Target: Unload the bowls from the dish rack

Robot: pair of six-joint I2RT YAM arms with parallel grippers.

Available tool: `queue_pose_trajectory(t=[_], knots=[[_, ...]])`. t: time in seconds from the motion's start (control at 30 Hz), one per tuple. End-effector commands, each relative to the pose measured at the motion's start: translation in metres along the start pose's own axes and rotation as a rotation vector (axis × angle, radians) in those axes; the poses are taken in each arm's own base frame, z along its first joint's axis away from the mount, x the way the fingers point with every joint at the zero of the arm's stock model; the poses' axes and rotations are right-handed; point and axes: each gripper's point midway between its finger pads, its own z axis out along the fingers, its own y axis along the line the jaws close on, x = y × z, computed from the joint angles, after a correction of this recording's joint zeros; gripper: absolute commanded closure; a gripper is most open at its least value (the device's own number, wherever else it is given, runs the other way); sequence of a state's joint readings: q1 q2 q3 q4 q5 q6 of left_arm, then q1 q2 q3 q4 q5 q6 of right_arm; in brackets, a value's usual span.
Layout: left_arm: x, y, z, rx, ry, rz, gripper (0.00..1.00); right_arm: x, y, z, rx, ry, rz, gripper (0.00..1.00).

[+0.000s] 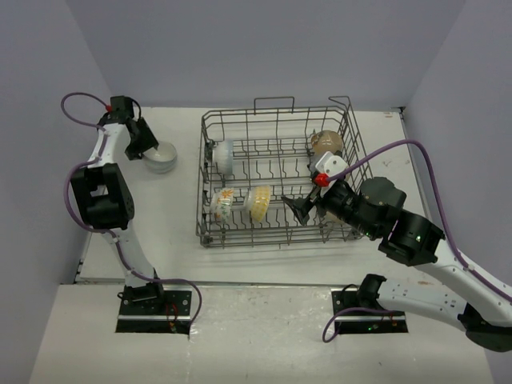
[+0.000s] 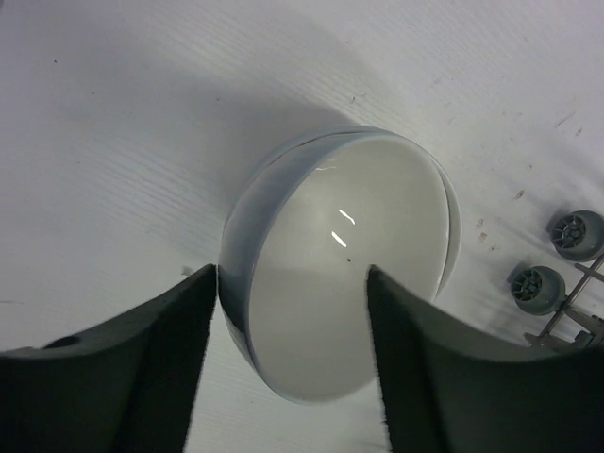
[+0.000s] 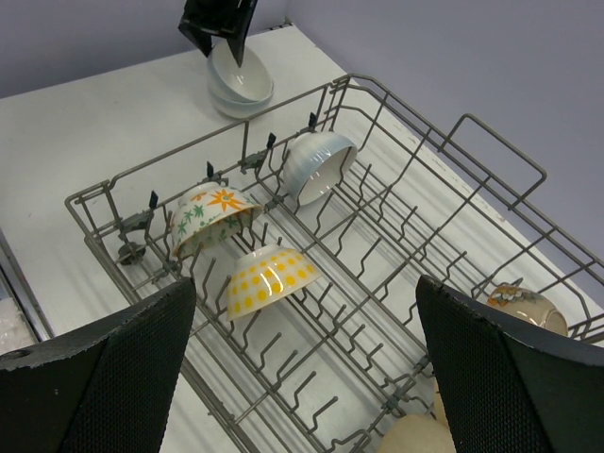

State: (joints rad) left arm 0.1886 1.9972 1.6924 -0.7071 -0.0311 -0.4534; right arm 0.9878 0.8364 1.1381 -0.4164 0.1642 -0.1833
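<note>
Bowls (image 1: 258, 202) are partly out. The left gripper (image 2: 288, 278) stands open, a finger each side of the rim of a white bowl (image 2: 349, 245) under it on the table (image 2: 113, 113); I think it is closing on the rim. The right gripper (image 3: 302, 288) hangs wide open and empty over the dish rack (image 3: 453, 132), a yellow-dotted bowl (image 3: 264, 281) well below it. The white bowl tops a stack (image 3: 241, 90), I think.

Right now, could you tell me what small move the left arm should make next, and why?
Probably close the left gripper on the rim: its jaws stand apart astride the rim of the white bowl, which is already set down outside the dish rack.
</note>
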Motion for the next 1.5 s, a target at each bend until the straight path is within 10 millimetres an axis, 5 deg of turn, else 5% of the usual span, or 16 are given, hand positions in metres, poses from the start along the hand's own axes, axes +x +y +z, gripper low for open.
queue_pose_trajectory(t=[0.0,0.1,0.33,0.47,0.67,0.87,1.0,1.1,1.17,1.2,1.23,1.3,1.33,1.4,1.43,1.47], knots=[[-0.010,0.001,-0.016,-0.017,-0.036,0.028,0.44,-0.011,-0.002,-0.001,0.006,-0.049,0.000,0.01],[-0.015,0.001,-0.024,-0.019,-0.061,0.028,0.70,-0.011,-0.002,0.000,0.006,-0.048,-0.001,0.01],[-0.004,0.004,-0.020,-0.023,-0.034,0.032,0.80,-0.012,-0.001,0.000,0.002,-0.052,0.000,0.01],[0.004,0.002,-0.013,-0.003,-0.008,0.029,0.95,-0.011,0.000,0.000,-0.001,-0.051,-0.002,0.01],[0.010,-0.002,-0.004,0.029,0.003,0.016,1.00,-0.010,-0.001,0.000,0.000,-0.050,-0.005,0.01],[-0.006,0.006,-0.024,-0.022,-0.060,0.013,0.65,-0.009,0.000,0.002,-0.002,-0.046,-0.004,0.01],[-0.012,0.003,-0.030,-0.008,-0.079,0.017,0.32,-0.004,0.001,0.010,0.005,-0.020,0.001,0.01],[-0.013,0.001,-0.036,0.001,-0.084,0.015,0.23,-0.001,-0.013,0.019,0.039,0.002,0.080,0.01],[-0.018,0.001,-0.047,0.003,-0.108,0.012,0.13,0.007,-0.002,0.039,-0.075,0.030,0.172,0.01],[-0.021,0.000,-0.053,0.008,-0.123,0.010,0.00,0.017,-0.020,0.058,-0.054,0.061,0.305,0.01],[-0.027,-0.002,-0.068,0.018,-0.157,0.006,0.00,0.018,-0.011,0.066,-0.144,0.069,0.373,0.01],[-0.033,0.000,-0.088,0.020,-0.195,-0.003,0.00,0.015,-0.030,0.087,-0.129,0.073,0.525,0.01],[-0.035,0.002,-0.098,0.012,-0.219,-0.007,0.00,0.034,-0.031,0.112,-0.147,0.133,0.582,0.01],[-0.034,0.005,-0.136,0.036,-0.294,-0.014,0.00,0.021,-0.040,0.134,-0.176,0.094,0.720,0.01],[-0.037,0.007,-0.176,0.053,-0.386,-0.023,0.00,0.038,-0.042,0.155,-0.177,0.128,0.781,0.01],[-0.033,0.000,-0.193,0.090,-0.433,-0.014,0.00,0.040,-0.043,0.166,-0.181,0.133,0.862,0.01]])
